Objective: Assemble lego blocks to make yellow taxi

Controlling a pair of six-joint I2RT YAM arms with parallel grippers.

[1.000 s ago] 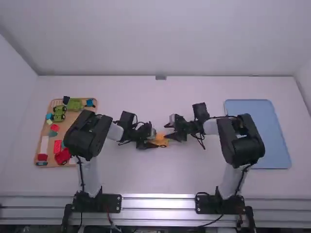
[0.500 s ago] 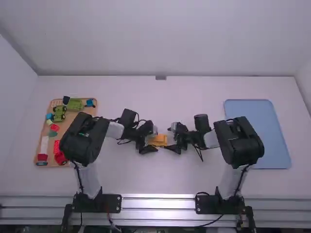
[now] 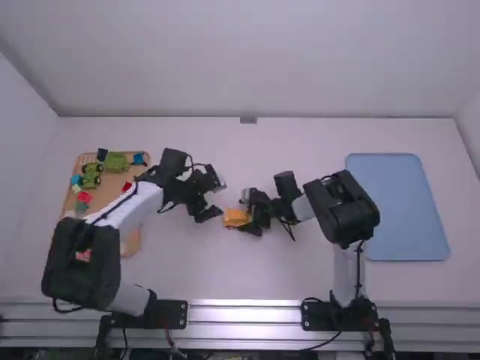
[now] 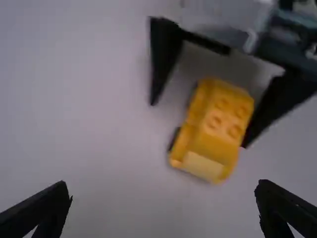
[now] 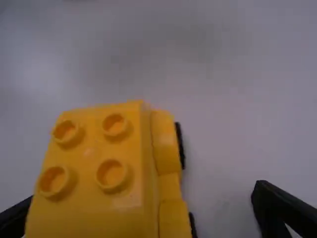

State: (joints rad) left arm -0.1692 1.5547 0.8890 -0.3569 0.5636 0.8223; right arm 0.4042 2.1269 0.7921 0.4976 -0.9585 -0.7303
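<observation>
In the high view, the left arm [image 3: 81, 259] hides much of the six o'clock end of the tray [image 3: 109, 185] at nine o'clock; several blocks [image 3: 83, 197] are too small to tell. The right gripper [image 3: 253, 219] covers the three o'clock side of the yellow taxi [image 3: 235, 217], which the right wrist view's edge crops.

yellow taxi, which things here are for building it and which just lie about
For the job:
- yellow studded block car, black wheels
- left gripper
- right gripper

Likely just lying about:
- blue rectangular tray
- tan rectangular tray
- green plastic blocks
- red plastic blocks
</observation>
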